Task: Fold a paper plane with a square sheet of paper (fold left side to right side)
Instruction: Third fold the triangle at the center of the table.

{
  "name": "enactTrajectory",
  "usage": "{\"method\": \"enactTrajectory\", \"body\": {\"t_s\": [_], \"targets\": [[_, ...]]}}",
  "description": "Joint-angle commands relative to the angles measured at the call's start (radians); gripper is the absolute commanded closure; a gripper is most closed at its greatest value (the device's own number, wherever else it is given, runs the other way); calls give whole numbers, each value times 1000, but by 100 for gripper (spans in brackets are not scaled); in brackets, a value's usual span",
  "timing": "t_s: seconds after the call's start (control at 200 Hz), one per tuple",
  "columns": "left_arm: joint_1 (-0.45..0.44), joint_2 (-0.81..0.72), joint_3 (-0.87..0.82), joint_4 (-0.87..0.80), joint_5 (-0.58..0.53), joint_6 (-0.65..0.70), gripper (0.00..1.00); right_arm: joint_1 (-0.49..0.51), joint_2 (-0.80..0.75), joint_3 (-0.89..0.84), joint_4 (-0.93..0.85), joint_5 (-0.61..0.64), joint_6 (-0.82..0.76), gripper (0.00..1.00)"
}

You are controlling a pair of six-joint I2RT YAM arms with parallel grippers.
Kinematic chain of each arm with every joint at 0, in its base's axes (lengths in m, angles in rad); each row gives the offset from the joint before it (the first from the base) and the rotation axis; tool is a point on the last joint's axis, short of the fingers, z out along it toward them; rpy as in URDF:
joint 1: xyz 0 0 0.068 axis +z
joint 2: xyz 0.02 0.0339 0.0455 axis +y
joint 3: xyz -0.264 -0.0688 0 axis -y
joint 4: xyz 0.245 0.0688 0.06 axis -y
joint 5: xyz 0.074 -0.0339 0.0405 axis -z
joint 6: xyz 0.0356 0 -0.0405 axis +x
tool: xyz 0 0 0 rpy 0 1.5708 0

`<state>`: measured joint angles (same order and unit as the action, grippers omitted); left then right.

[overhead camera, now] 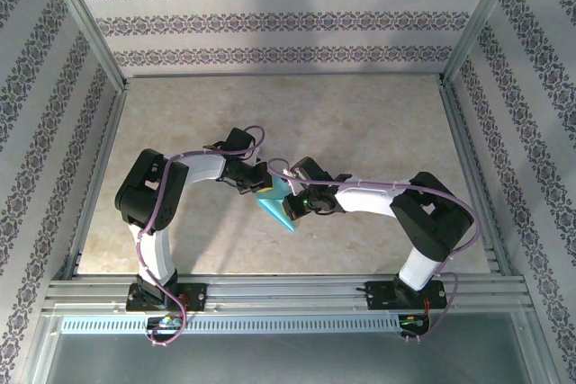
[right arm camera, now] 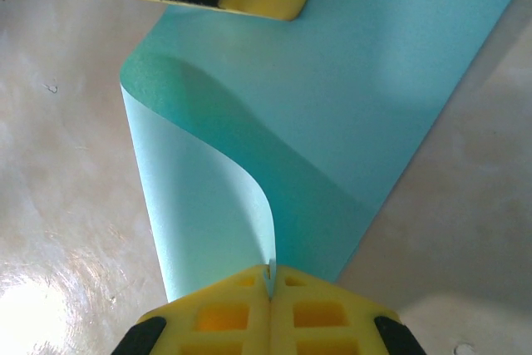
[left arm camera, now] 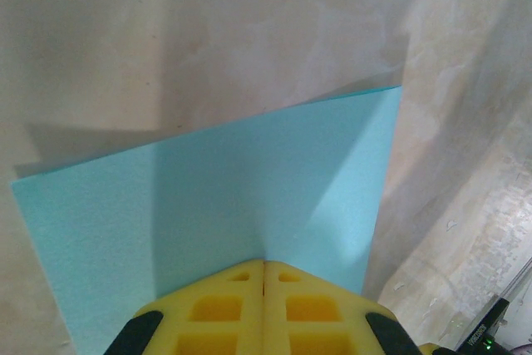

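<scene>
paper is held from two sides here. the square sheet of paper (overhead camera: 273, 202) sits mid-bench between the two arms, partly raised off the bench (overhead camera: 378, 123). the left claw (left arm camera: 264, 265) has its yellow fingers pressed together on top of the paper, and the sheet spreads away from them fairly flat. that looks like an anchoring hold, meant to stop that side from sliding. the right claw (right arm camera: 271, 270) is likewise closed, nipping the rim of a flap that curls up and over the rest of the sheet in a soft bend, with no crease pressed yet. my judgement: the fold is about midway, and the lifted edge needs carrying across to meet the opposite edge before any flattening. pulling too hard against the anchor could tear or skew such thin paper.
</scene>
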<state>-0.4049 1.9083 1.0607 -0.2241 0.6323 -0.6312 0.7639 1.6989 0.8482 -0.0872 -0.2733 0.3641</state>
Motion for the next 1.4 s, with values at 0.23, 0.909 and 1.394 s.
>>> {"method": "enactTrajectory", "body": {"t_s": [0.23, 0.909, 1.394], "targets": [[-17, 25, -16, -57, -65, 22, 100, 11, 39, 28, -10, 2, -6, 100], [91, -147, 65, -90, -61, 63, 86, 17, 83, -1, -17, -26, 7, 100], [63, -422, -355, 249, 97, -93, 96, 15, 88, 5, -16, -32, 4, 100]]}}
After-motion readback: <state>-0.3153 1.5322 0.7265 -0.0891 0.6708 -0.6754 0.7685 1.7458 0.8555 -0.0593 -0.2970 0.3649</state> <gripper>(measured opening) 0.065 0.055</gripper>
